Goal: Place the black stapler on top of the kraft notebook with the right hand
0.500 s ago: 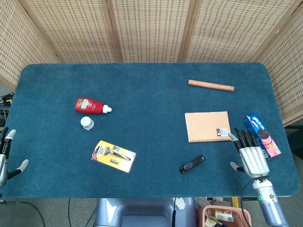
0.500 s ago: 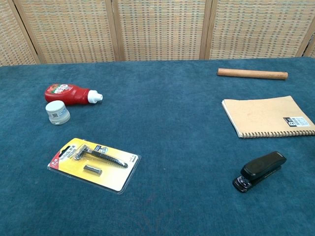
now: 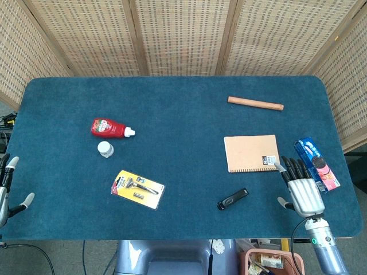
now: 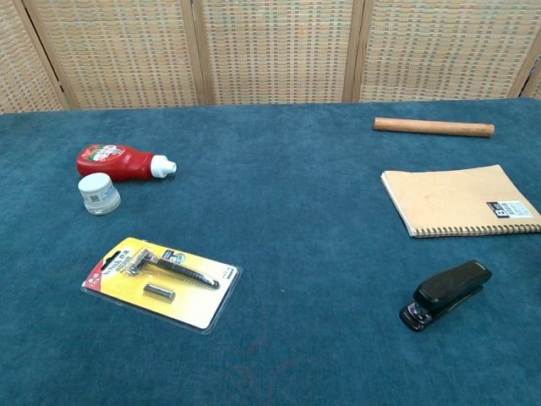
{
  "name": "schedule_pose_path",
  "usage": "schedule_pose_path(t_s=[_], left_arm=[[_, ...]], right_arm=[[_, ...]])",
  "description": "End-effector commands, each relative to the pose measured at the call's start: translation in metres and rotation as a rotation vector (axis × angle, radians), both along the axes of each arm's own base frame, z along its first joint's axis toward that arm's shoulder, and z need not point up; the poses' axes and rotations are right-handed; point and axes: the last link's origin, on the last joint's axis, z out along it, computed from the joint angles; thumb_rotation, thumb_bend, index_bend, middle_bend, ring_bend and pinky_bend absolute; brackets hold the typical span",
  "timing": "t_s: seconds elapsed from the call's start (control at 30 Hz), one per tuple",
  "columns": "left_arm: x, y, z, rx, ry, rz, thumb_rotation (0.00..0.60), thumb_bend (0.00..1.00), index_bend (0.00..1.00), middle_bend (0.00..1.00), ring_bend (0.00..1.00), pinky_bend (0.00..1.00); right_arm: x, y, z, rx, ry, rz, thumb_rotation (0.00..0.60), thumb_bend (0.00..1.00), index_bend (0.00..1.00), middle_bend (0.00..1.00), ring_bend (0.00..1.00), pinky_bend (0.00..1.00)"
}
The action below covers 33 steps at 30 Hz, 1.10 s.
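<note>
The black stapler [image 3: 232,199] [image 4: 445,293] lies on the blue table near the front edge, just below the kraft notebook [image 3: 252,153] [image 4: 459,199]. My right hand [image 3: 299,186] hovers at the table's front right, to the right of the stapler and apart from it, fingers spread and holding nothing. It shows only in the head view. My left hand [image 3: 7,189] is at the far left edge of the table, fingers apart and empty.
A wooden stick [image 3: 255,103] lies behind the notebook. A blue cookie packet [image 3: 316,162] sits right of the notebook, beside my right hand. On the left are a red bottle [image 3: 109,128], a small white jar [image 3: 105,149] and a yellow razor pack [image 3: 137,188].
My right hand has shifted a little to the left. Nothing else has moved.
</note>
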Motion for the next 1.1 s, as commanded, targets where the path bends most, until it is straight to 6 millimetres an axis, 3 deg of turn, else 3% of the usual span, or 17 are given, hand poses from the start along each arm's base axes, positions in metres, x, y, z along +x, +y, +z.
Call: schedule_pose_path(t_s=[0.03, 0.57, 1.0, 1.1], left_arm=[[0.000, 0.000, 0.000, -0.001, -0.001, -0.001, 0.600, 0.21, 0.03, 0.00, 0.00, 0.00], [0.001, -0.003, 0.002, 0.007, -0.007, -0.002, 0.600, 0.21, 0.03, 0.00, 0.00, 0.00], [0.000, -0.003, 0.004, 0.008, -0.025, -0.003, 0.600, 0.21, 0.03, 0.00, 0.00, 0.00], [0.000, -0.003, 0.004, 0.007, -0.027, -0.005, 0.600, 0.21, 0.03, 0.00, 0.00, 0.00]], right_arm=[[0.000, 0.000, 0.001, -0.003, 0.000, 0.000, 0.600, 0.06, 0.00, 0.00, 0.00, 0.03], [0.011, 0.009, -0.007, 0.054, -0.012, 0.027, 0.600, 0.06, 0.00, 0.00, 0.00, 0.03], [0.051, 0.008, -0.058, 0.188, -0.075, 0.100, 0.600, 0.07, 0.06, 0.00, 0.00, 0.06], [0.052, 0.008, -0.069, 0.222, -0.060, 0.087, 0.600, 0.07, 0.07, 0.00, 0.00, 0.08]])
